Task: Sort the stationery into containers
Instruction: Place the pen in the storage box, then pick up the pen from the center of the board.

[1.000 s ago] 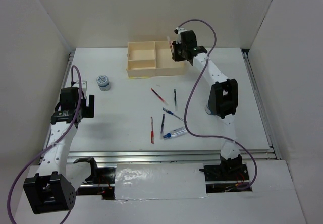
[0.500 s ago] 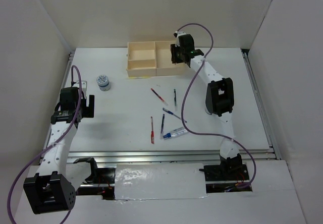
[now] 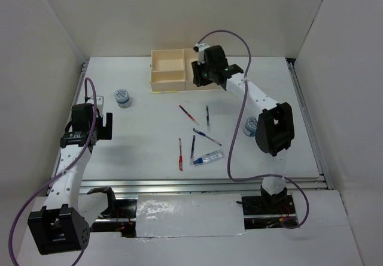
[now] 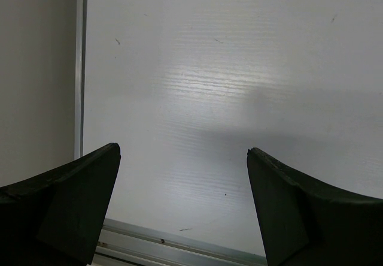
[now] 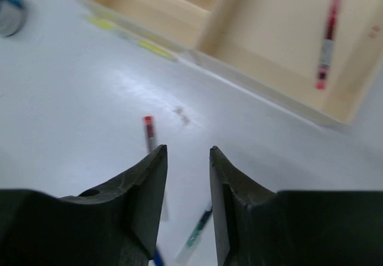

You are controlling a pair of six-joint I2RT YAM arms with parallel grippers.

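Right gripper [image 5: 187,158] hangs just short of the box [image 5: 263,77], jaws parted by a narrow gap with nothing between them. One red pen [image 5: 326,41] lies in the large section, ahead and to the right of the fingertips. Loose pens [image 3: 189,114] and the tube [image 3: 208,157] lie on the table below and behind the gripper. One cylinder [image 3: 251,125] sits close to its elbow.

Hazards:
- Descending with so narrow a gap, a fingertip may land on a pen and roll it away. Widen the jaws first.
- Pens beside the tube lie close together, so one pinch may catch two.
- Swinging back, the elbow may knock the cylinder.
- Touching the box wall may shove the box.

Left gripper [image 4: 182,158] is spread wide over bare table, holding nothing.
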